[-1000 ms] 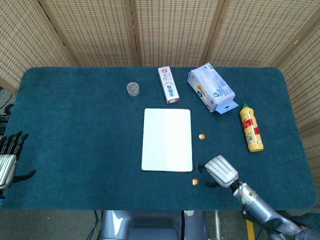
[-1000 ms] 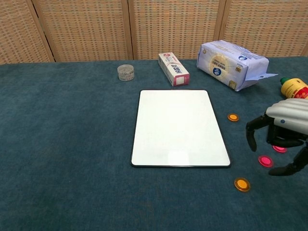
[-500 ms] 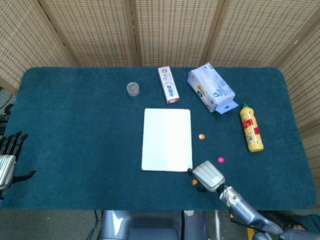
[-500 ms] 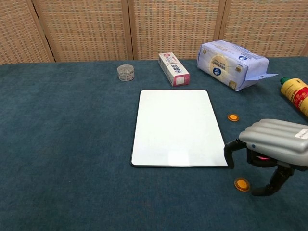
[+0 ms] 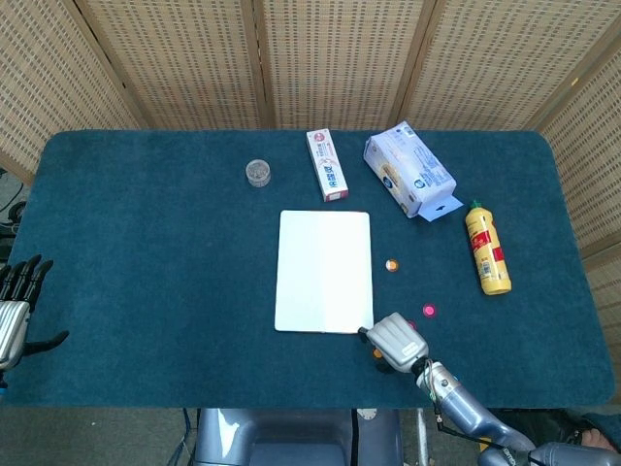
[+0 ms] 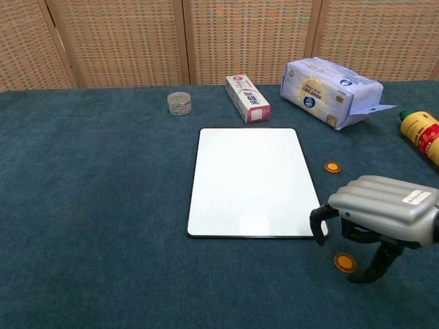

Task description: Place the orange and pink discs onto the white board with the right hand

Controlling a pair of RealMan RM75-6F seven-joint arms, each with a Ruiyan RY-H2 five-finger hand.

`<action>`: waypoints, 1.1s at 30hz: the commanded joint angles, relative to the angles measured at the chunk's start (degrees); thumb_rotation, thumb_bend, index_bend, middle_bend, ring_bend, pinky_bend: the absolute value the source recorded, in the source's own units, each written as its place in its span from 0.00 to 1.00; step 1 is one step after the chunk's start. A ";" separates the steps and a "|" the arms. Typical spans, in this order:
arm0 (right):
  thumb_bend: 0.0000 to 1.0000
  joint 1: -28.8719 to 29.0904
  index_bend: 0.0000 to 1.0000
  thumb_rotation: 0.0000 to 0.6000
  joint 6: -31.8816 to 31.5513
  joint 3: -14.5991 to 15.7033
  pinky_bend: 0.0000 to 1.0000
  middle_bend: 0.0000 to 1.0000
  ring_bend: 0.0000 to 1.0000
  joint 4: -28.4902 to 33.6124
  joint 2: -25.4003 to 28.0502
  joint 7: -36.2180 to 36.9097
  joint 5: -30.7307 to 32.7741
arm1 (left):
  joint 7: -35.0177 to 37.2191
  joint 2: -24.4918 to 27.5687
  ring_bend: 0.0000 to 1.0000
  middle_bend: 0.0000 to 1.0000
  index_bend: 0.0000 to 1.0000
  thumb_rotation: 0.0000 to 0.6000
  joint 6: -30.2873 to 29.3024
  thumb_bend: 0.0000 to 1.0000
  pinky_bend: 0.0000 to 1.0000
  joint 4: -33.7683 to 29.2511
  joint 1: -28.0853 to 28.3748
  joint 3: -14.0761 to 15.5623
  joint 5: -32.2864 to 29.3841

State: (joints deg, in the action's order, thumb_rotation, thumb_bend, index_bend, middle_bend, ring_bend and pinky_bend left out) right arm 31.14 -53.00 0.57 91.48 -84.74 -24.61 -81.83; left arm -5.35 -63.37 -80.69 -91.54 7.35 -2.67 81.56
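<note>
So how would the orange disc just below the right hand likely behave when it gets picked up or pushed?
The orange disc looks thin and flat, so probably light, and unlikely to roll or tip. It lies flush on the cloth, likely making it hard to pinch. The right hand might more easily slide it.

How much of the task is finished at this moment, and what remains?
Done: nothing; the white board carries no disc.
In hand: the right hand is at the board's near right corner, by the near orange disc; it holds nothing.
Left: that disc, the far orange disc and two pink discs lie on the cloth.
</note>
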 commanded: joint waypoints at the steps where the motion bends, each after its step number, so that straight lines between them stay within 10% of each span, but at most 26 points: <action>1: 0.21 0.09 0.42 1.00 -0.01 0.14 1.00 0.96 0.95 -0.95 -0.66 -0.51 0.25 | 0.15 0.09 0.00 0.00 0.00 1.00 -0.02 0.00 0.00 -0.02 -0.02 -0.05 -0.06; 33: 0.26 0.74 0.45 1.00 0.59 1.69 1.00 0.96 0.95 -3.32 -0.65 -0.08 0.96 | 0.19 0.17 0.00 0.00 0.00 1.00 0.36 0.00 0.00 -0.16 0.08 -0.02 -0.16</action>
State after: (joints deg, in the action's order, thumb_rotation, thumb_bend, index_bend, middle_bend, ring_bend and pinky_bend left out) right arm 31.87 -52.41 2.26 88.16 -85.39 -24.68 -80.86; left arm -5.17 -63.20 -80.33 -91.70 7.42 -2.70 81.39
